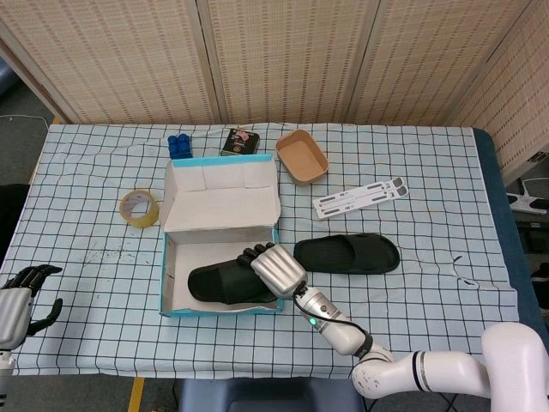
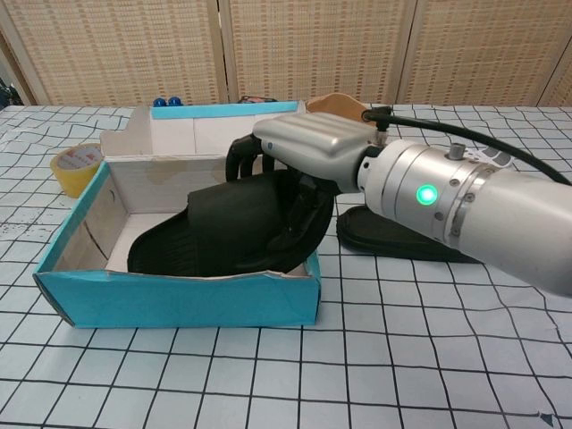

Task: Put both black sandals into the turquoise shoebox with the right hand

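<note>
One black sandal (image 1: 219, 281) (image 2: 219, 237) lies inside the turquoise shoebox (image 1: 171, 283) (image 2: 179, 299), its heel toward the box's left end. My right hand (image 1: 276, 268) (image 2: 308, 147) still grips that sandal at its strap end, over the box's right wall. The second black sandal (image 1: 347, 254) (image 2: 402, 239) lies flat on the cloth just right of the box. My left hand (image 1: 21, 296) hangs at the table's near left edge, fingers apart, holding nothing.
The box's lid flap (image 1: 221, 199) stands open behind it. A roll of yellow tape (image 1: 139, 209) lies left of the box. A brown bowl (image 1: 302, 157), blue item (image 1: 179, 146), dark packet (image 1: 240, 141) and white strip (image 1: 358, 197) sit further back.
</note>
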{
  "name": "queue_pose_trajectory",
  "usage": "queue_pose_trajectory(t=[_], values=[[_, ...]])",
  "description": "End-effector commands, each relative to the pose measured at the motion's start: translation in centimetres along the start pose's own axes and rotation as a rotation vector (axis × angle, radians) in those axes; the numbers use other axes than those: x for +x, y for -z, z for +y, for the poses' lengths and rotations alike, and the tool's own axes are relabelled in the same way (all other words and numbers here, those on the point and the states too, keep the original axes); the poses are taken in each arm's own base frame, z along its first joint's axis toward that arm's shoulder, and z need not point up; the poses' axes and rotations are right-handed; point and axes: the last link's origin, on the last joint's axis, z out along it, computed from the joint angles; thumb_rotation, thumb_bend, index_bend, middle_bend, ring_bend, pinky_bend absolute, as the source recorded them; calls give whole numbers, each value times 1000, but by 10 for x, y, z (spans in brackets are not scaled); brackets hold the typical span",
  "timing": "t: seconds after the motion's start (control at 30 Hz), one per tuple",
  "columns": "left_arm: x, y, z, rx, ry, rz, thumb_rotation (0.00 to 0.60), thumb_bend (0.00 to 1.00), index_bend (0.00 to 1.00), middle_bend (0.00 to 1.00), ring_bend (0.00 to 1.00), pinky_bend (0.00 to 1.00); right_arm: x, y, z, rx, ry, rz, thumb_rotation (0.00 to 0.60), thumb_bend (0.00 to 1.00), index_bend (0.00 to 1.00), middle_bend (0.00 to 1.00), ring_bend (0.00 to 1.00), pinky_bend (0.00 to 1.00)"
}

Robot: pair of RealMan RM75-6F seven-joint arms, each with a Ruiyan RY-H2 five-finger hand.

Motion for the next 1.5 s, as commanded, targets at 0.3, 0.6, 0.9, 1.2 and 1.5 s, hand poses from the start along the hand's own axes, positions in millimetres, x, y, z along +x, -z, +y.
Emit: queue_pose_trajectory(t=[0.3,0.6,0.9,1.2,1.5], values=[[1,0,-2,10,-1,5,600,402,254,229,187,347,2,-21,-14,32,-49,51,600,36,729,593,509,449],[0,-1,-1,4,-4,2,600,402,253,229,187,347,-34,-25,5,48,-114,47,600,36,736,598,522,466],[-1,-1,-2,10,-9,-7,600,402,254,230,187,347,-68,-27,30,57,-170,-22,600,36,711,585,444,435],[-2,-1,-1,10,-10,-16,600,401,255,229,187,347,-47,-21,38,47,-187,-81,600,36,199,103,0,39],[-5,-3,-1,17,-16,-36,600,402,255,230,187,347,-2,-2,35,71,-202,8,600,36,78,43,0,0]])
